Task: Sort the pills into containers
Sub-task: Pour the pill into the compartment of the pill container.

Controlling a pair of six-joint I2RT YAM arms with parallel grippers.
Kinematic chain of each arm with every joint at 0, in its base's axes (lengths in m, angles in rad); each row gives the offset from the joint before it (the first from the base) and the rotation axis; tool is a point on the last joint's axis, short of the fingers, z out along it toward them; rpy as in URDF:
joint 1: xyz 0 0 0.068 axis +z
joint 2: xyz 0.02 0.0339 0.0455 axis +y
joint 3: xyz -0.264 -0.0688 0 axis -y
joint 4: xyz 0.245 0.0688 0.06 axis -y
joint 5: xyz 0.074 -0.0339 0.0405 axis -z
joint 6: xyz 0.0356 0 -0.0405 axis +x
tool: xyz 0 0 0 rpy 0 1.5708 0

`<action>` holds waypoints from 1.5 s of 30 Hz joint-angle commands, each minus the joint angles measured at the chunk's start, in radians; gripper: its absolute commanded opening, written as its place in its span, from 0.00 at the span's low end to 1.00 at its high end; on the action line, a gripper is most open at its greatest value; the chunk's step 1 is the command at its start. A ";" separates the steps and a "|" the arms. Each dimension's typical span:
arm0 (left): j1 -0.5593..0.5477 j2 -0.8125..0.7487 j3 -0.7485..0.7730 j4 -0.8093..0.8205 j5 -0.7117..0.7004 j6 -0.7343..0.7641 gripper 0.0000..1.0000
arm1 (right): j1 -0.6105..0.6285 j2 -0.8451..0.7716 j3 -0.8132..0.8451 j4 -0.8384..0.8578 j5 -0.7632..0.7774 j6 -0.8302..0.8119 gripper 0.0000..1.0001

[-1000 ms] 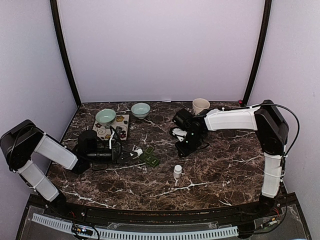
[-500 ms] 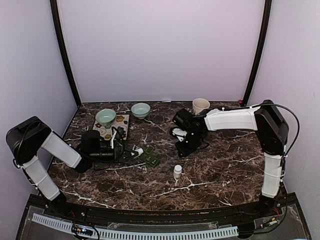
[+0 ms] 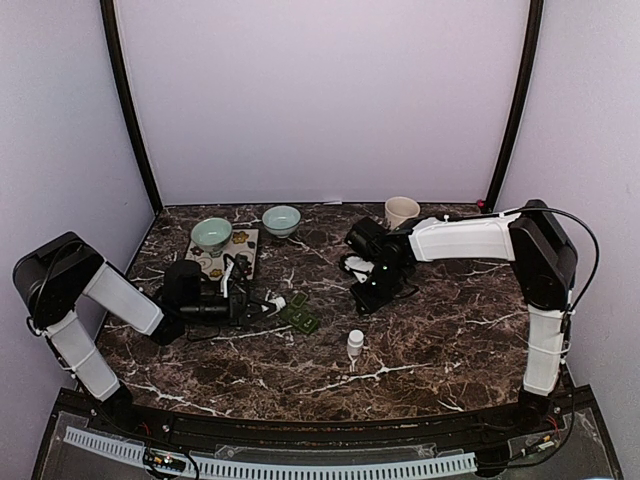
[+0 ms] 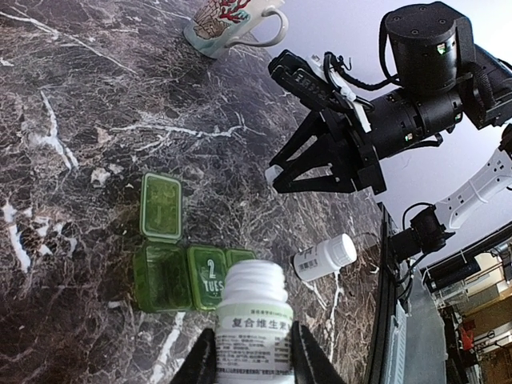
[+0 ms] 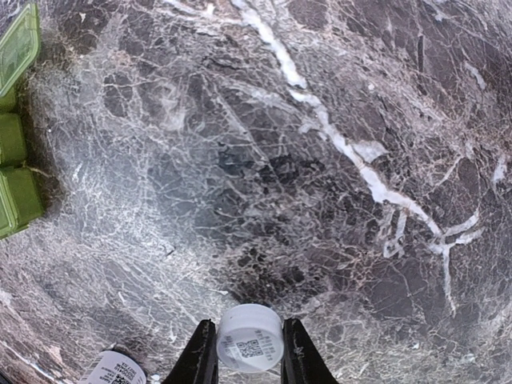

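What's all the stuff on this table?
Table: one, dark marble.
Bowls: two, pale teal, far left.
Mat: one, cream with flowers, by the left bowl.
Mug: one, cream, far right of centre.
Pill box: one, green, centre, one lid open.
Bottles: two, white; one in the left gripper, one standing near the front.
Cap: one, white, in the right gripper.
Arms: two, white and black, one each side.

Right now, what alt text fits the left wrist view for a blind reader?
The left gripper holds an uncapped white bottle, mouth toward a green pill box with one lid open. Beyond are the right gripper and a mug.
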 commanded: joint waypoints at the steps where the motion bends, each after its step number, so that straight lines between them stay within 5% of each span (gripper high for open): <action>1: 0.008 0.005 0.026 -0.037 -0.022 0.034 0.00 | 0.002 -0.050 0.007 0.015 0.003 0.009 0.00; 45: 0.005 0.068 0.107 -0.178 -0.059 0.093 0.00 | 0.001 -0.068 -0.010 0.015 0.000 0.013 0.00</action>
